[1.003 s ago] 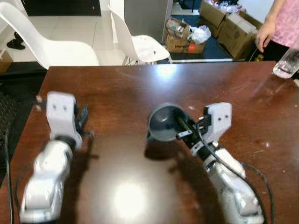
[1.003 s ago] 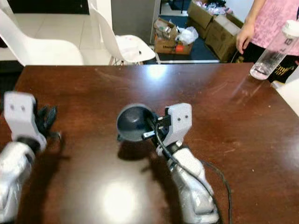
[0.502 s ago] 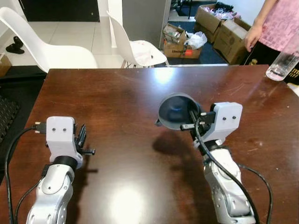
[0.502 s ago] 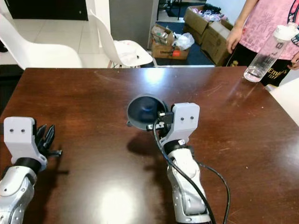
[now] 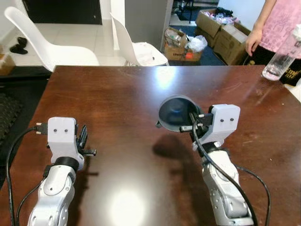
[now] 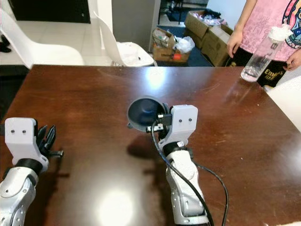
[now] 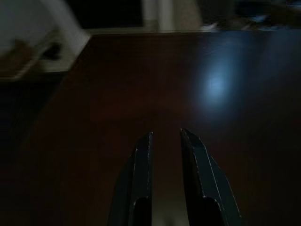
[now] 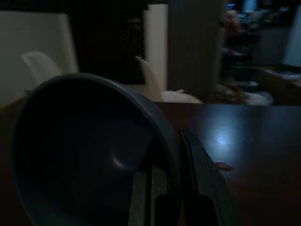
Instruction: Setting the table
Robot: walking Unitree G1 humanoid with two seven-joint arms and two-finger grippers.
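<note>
My right gripper (image 5: 190,120) is shut on the rim of a dark grey-blue bowl (image 5: 175,112), holding it tilted just above the middle of the brown table (image 5: 117,92). A shadow lies on the wood beneath the bowl. In the right wrist view the bowl (image 8: 84,150) sits against the fingers (image 8: 200,174), one inside the rim and one outside. My left gripper (image 5: 83,139) hovers low over the table's near left part, shut with nothing in it. The left wrist view shows its two fingers (image 7: 141,165) over bare dark wood.
A person in a pink top (image 6: 273,23) stands past the far right corner beside a clear bottle (image 6: 256,61). Two white chairs (image 5: 51,49) (image 5: 141,47) stand behind the far edge. Cardboard boxes (image 5: 188,44) lie on the floor beyond.
The head camera has moved, so the whole picture has shifted. The bowl stays in my right gripper and sits a little higher over the table than one second ago. The left arm now sits nearer.
</note>
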